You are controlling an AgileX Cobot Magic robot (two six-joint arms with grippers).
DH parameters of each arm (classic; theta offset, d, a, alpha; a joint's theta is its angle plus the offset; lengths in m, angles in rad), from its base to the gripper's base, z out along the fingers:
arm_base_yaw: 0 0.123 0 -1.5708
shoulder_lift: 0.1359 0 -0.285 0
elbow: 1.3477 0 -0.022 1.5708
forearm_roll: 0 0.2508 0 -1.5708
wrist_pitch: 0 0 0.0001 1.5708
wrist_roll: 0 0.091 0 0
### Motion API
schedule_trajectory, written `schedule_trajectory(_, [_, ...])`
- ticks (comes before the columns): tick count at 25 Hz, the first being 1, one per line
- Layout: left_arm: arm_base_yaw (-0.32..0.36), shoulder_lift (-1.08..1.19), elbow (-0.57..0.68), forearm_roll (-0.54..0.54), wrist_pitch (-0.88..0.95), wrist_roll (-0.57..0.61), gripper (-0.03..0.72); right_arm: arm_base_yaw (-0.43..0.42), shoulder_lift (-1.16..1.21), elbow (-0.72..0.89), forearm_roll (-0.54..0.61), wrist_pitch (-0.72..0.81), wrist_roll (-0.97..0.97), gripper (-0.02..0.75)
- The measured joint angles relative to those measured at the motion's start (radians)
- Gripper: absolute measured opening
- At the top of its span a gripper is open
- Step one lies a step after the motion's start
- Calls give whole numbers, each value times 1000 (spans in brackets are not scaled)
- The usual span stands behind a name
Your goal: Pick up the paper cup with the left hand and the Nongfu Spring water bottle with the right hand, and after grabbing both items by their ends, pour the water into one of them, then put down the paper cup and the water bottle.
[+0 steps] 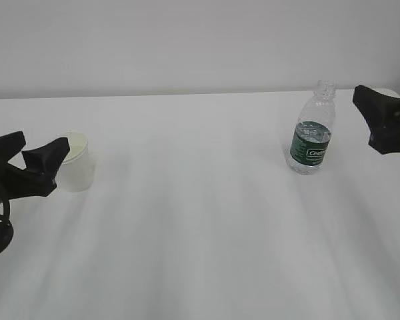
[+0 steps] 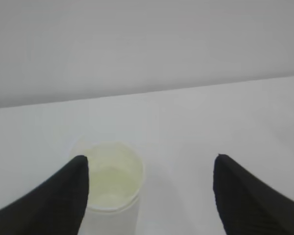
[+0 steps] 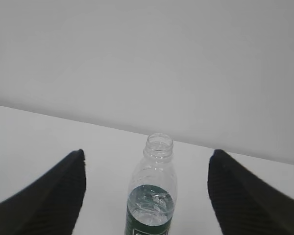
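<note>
**Handling notes: cup and bottle, both not yet grasped**

The paper cup [image 1: 75, 163] is seen upright on the white desk [image 1: 200, 233] at the left, mouth up, cream inside showing. The left gripper [image 2: 149, 188] is held spread wide at cup height; in the left wrist view the cup lies off centre, close against the left finger rather than midway between the two. Nothing is gripped.

The Nongfu Spring water bottle [image 1: 312, 130] is seen upright at the right rear of the desk, uncapped, with water [image 3: 151, 200] visible near the label line. The right gripper [image 3: 146, 188] is also spread wide, empty, with the bottle roughly centred ahead of it and apart from both fingers.

Judgement on handling:
- Cup: light, thin-walled, easily crushed or tipped. A gentle squeeze on the lower wall is advised, since the rolled rim is stiffer but a hold there would block the pour
- Bottle: heavier from its contents, ribbed wall thin and likely to buckle, smooth enough to slip. A hold low on the body, at or below the label, is judged best, the neck being kept free; an open mouth means spills if it is jolted
</note>
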Motion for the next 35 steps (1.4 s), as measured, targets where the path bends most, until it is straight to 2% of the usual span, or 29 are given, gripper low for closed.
schedule_trajectory(9, [0, -216, 7, 0, 65, -2, 561, 0, -226, 2, -2, 199, 0, 552])
schedule_trajectory(26, [0, -762, 16, 0, 585, -7, 536, 0, -746, 5, 23, 699, 2, 550])
schedule_trajectory(31, [0, -897, 16, 0, 706, -7, 536, 0, -803, -52, 25, 871, 2, 550])
schedule_trajectory(35, [0, -987, 16, 0, 786, -7, 536, 0, -807, -118, 25, 926, 2, 550])
